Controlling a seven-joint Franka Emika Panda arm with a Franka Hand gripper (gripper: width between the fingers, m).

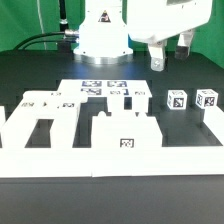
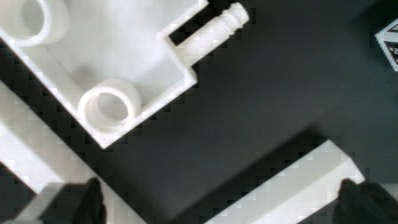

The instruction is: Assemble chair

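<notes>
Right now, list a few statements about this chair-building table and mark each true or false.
1. The white robot pincer is shut on a part. False: its jaws stand open and hold nothing.
2. Two small white plastic tagged cubes sit at the exterior view's right. True.
3. Those cubes are stacked. False: they stand side by side, apart, on the black table.
4. The thin flat white marker board lies flat on the table. True.
5. The long low white rail stands upright on end. False: it lies lengthwise across the front of the exterior view.
</notes>
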